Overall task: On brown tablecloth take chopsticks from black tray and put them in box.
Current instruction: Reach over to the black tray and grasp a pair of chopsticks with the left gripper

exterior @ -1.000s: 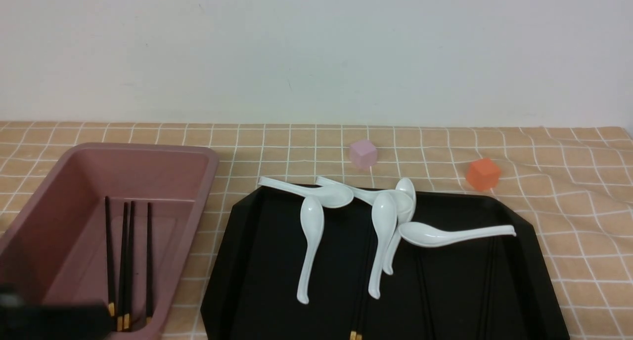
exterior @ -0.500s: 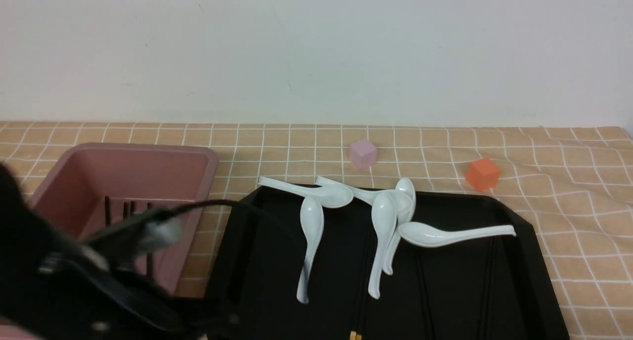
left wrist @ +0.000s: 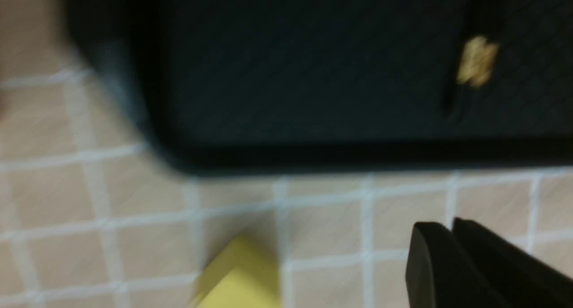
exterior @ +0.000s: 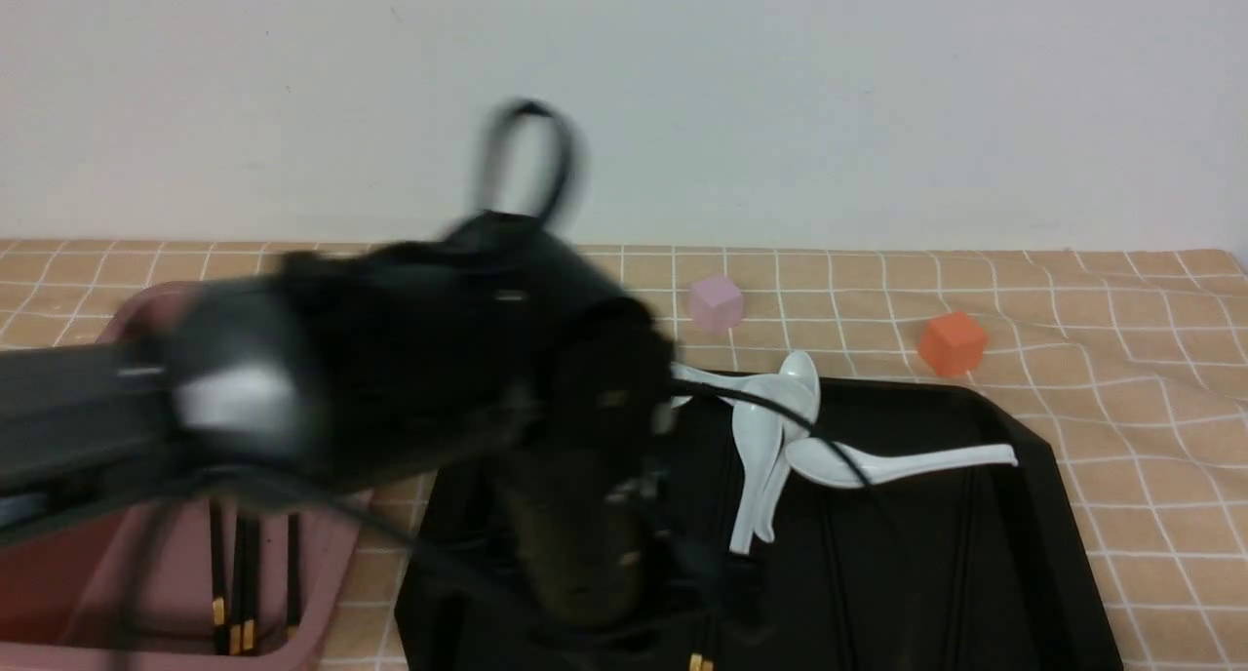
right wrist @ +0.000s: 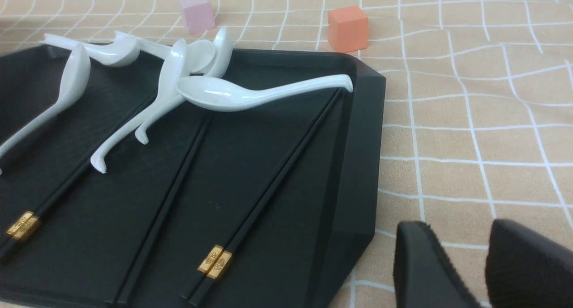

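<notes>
The brown tablecloth (exterior: 1160, 437) carries the pink box (exterior: 322, 564) on its left side and the black tray (exterior: 1058, 525) to the right of the box, with cloth showing between them. Three pairs of black chopsticks (right wrist: 264, 196) are observed in the tray: one near its right edge, one in the middle, one farther left. Gold bands on the right and left pairs lie toward the tray's near edge. More chopsticks (exterior: 241, 583) lie in the box, their gold bands by its near edge. Six white spoons (right wrist: 264, 93) are noted, mostly toward the tray's far edge, some crossing each other. A pink cube (exterior: 717, 304) and an orange cube (exterior: 953, 344) sit on the cloth beyond the tray's far edge; a yellow block (left wrist: 241, 274) sits on the cloth outside the tray's near edge. The left arm (exterior: 468, 359), blurred, covers part of the box and the tray's left portion. The left gripper (left wrist: 450, 225) shows its tips close together; whether they are pressed together cannot be determined. The right gripper (right wrist: 460, 225) is spread, nothing between its tips, outside the tray's right edge.
</notes>
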{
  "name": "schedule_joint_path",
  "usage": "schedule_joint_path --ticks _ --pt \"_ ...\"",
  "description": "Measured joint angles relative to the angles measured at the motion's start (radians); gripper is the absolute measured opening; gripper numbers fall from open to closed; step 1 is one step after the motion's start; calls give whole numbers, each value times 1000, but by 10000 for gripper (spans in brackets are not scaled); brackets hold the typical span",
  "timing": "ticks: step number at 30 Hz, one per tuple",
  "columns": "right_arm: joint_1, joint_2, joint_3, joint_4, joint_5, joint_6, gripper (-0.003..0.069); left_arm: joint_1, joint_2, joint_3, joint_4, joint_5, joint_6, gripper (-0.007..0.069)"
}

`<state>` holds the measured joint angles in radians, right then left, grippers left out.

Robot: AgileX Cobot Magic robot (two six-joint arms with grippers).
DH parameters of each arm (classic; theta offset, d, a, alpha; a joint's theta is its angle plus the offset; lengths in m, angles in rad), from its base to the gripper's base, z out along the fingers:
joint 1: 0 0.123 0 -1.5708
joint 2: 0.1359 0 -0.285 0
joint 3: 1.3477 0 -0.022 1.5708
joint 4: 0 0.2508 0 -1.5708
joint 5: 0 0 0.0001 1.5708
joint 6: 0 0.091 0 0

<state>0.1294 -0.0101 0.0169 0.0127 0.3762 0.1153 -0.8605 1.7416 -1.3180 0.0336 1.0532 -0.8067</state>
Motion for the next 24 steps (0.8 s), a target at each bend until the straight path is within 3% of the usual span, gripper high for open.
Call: schedule_joint_path --ticks 10,24 --pt "0 0 0 0 0 0 240 -4 292 -261 13 40 94 328" --pt "0 0 0 0 0 0 240 -4 413 -285 58 -23 162 347"
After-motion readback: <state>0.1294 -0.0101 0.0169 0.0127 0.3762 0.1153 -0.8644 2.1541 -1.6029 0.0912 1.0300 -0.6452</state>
